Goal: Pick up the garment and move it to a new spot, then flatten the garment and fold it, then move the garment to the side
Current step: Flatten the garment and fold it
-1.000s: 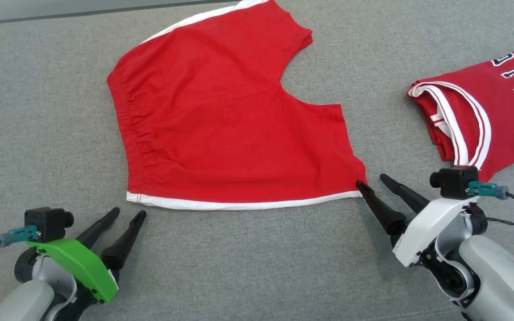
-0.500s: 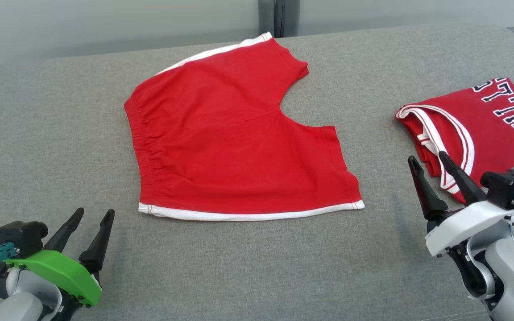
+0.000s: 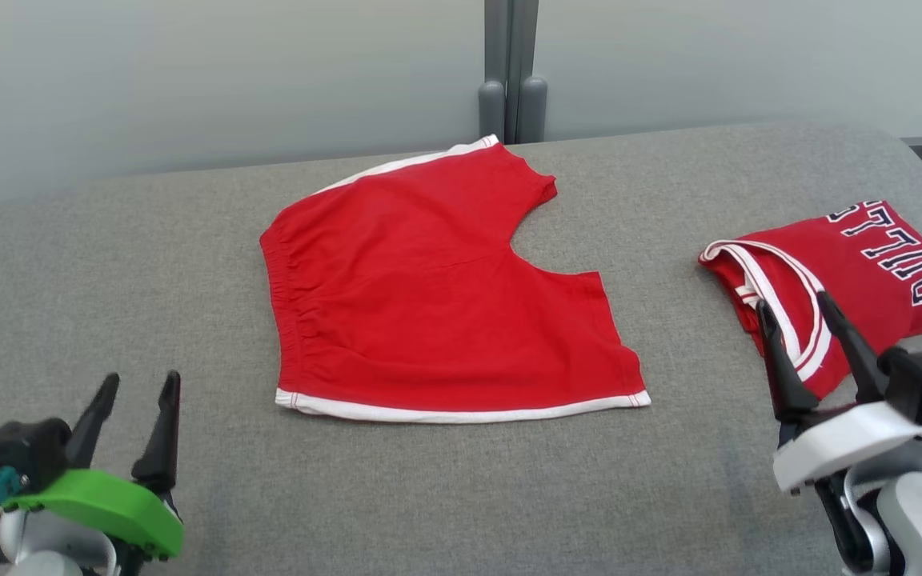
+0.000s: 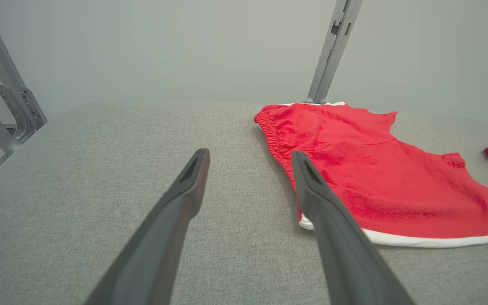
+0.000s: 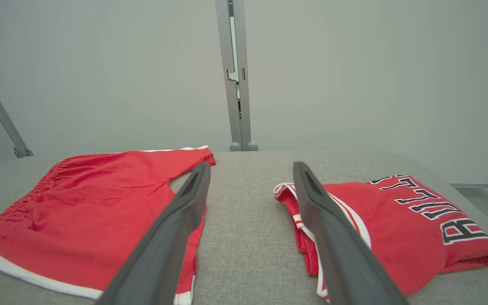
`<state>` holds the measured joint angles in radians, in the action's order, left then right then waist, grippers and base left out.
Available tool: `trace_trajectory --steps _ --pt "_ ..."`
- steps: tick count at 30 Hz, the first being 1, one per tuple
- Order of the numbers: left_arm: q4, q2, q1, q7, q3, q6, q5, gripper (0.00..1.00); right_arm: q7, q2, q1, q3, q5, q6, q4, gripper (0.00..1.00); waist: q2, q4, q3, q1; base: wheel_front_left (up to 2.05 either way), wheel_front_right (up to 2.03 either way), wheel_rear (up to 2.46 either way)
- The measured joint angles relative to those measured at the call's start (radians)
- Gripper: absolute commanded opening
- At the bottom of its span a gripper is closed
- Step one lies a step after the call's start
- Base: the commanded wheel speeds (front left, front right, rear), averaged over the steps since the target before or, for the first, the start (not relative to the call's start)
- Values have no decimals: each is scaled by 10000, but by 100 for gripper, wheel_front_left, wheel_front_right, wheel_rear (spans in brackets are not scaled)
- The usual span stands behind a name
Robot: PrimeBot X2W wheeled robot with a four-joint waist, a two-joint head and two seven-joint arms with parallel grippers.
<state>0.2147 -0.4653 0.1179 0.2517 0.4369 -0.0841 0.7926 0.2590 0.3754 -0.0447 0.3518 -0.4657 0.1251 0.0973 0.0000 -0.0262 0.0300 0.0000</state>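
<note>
Both claws stand wide open and hold nothing: the left claw (image 3: 142, 378) is at the near left of the grey padded surface (image 3: 429, 496), the right claw (image 3: 793, 302) at the near right, and the fingers of each point toward the far side. Between them we see the red shorts (image 3: 445, 312), spread flat in the middle of the surface and touching neither claw. The shorts lie sideways, with the gathered elastic waistband facing left, the two leg openings facing right, and a white side stripe running along the near edge from left to right. We read that near edge as the long axis, and the coming move seems to turn on it. Its waistband corner lies ahead and to the right of the left claw, and its leg-hem corner ahead and to the left of the right claw, so each arm has one corner on its own side. A second garment, a folded red jersey (image 3: 869, 272) with dark lettering, lies at the far right. In the head view the right claw's fingers overlap it, but we cannot tell whether they touch it. In the right wrist view bare surface shows between the two fingers, with the shorts to the left and the jersey to the right. We judge the shorts flattened but not yet folded.
</note>
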Motion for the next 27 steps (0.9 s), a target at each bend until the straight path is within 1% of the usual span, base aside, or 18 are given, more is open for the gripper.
trace_trajectory --steps 3,6,12,21,27 --pt "-115 203 -625 0 -165 -40 -211 100 -2 -138 696 -130 199 2 17 100 0 65 -195 0 0 0 0" --pt "-263 309 -950 0 -443 -44 -451 100 -2 -278 1019 -215 500 0 23 100 0 184 -250 0 0 0 0" --pt "-410 755 -1366 0 -907 -44 -780 100 -2 -696 1190 -631 836 0 -10 100 0 389 -252 0 0 0 0" --pt "-621 1091 -1829 0 -1440 -35 -1218 100 -2 -1227 1245 -623 1294 0 -140 100 0 475 -294 0 0 0 0" --pt "-709 1304 -1966 0 -1687 153 -1465 100 -2 -1415 1392 -617 1590 -19 -105 100 0 494 -295 0 0 0 0"
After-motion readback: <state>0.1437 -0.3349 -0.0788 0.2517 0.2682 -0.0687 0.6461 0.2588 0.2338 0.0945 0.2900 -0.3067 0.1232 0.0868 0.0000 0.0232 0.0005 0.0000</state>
